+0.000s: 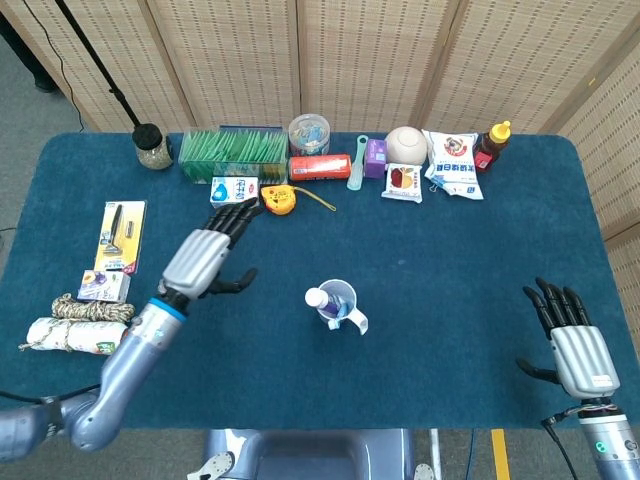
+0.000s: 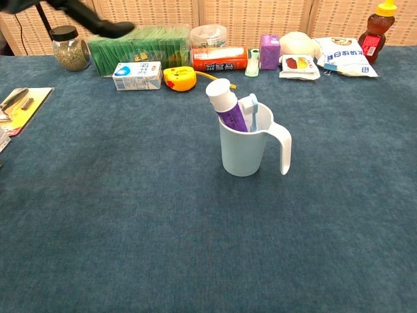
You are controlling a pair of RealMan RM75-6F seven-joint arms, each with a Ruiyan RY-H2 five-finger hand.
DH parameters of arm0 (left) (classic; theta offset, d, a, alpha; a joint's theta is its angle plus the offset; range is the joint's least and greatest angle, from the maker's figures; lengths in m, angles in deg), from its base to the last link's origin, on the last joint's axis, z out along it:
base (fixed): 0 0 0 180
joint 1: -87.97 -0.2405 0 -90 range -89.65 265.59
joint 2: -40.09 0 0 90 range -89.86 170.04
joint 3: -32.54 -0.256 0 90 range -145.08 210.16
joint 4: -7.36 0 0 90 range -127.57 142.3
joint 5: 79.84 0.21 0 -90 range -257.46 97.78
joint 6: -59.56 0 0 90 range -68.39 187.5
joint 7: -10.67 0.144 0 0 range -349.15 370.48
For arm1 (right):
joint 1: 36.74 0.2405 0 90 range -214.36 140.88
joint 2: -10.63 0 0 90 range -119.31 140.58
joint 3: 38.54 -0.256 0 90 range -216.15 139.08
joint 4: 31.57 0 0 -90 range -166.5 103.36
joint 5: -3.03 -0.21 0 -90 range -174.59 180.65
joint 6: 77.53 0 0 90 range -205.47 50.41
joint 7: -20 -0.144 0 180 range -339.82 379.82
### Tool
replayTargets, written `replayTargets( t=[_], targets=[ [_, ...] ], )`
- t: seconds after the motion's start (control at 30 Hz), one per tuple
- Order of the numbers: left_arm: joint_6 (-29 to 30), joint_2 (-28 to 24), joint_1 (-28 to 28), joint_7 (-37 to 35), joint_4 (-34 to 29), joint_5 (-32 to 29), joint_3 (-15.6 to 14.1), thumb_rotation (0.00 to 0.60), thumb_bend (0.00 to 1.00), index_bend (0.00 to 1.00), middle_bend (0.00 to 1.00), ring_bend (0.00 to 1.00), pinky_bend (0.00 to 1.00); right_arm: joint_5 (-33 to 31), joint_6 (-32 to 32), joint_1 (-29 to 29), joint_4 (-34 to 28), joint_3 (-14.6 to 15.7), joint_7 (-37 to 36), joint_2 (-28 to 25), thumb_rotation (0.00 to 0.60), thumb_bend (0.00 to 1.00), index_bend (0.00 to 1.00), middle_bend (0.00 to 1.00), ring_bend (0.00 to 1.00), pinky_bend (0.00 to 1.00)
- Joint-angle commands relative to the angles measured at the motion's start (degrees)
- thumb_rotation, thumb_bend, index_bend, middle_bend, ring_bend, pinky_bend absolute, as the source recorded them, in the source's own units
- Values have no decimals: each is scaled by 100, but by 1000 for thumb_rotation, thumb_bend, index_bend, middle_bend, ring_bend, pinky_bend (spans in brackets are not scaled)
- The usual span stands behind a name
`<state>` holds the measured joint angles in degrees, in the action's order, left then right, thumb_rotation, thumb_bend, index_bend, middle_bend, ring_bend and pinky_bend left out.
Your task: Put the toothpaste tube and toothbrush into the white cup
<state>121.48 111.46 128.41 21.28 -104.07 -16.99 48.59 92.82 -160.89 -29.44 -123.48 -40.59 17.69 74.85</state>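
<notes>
The white cup (image 2: 242, 151) (image 1: 342, 309) stands upright mid-table, handle to its right. In it stand a purple toothpaste tube (image 2: 225, 106) (image 1: 320, 300) with a white cap and a light blue toothbrush (image 2: 251, 109), both leaning left. My left hand (image 1: 207, 254) hovers open well to the left of the cup, fingers spread and empty; only dark fingertips (image 2: 104, 26) show at the top left of the chest view. My right hand (image 1: 568, 330) hovers open at the table's front right edge, far from the cup.
Along the back edge stand a jar (image 1: 152, 146), a green pack (image 1: 232, 153), a milk carton (image 1: 234, 191), a tape measure (image 1: 279, 199), a red tube (image 1: 320, 166), bags and a sauce bottle (image 1: 490, 145). A razor pack (image 1: 122, 236), rope (image 1: 90, 310) and bottle (image 1: 80, 338) lie left.
</notes>
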Motion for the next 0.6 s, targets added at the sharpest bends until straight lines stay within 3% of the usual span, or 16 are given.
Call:
replayTargets(
  t=[0.03,0.13,0.3,0.47,0.6],
  targets=[
    [556,-856,-901,-174,-103,936,-822,600,351,0,0,0,0,8,-55,-21,-47,-15,10,-23,600,0,0,0,0,0],
    [895,-1094,-1377,-735,226,1608,-1252,600,351,0,0,0,0,12,-96,-45,-87,-17,8,-44,600,0,0,0,0,0],
    [1788,-1035,-2233,-1628,1144,2518,-1902,600,351,0,0,0,0,-9,-189,-89,-112,-49,-32,-86,600,0,0,0,0,0],
    [2506,-855,-2881,-1830,1687,2682,-2132,600,351,0,0,0,0,-73,-250,-134,-85,-83,-50,-109,600,0,0,0,0,0],
    [2691,-680,-3210,-1210,1751,2359,-2094,600,351,0,0,0,0,-80,-380,-197,-92,-115,-102,-141,600,0,0,0,0,0]
  ],
)
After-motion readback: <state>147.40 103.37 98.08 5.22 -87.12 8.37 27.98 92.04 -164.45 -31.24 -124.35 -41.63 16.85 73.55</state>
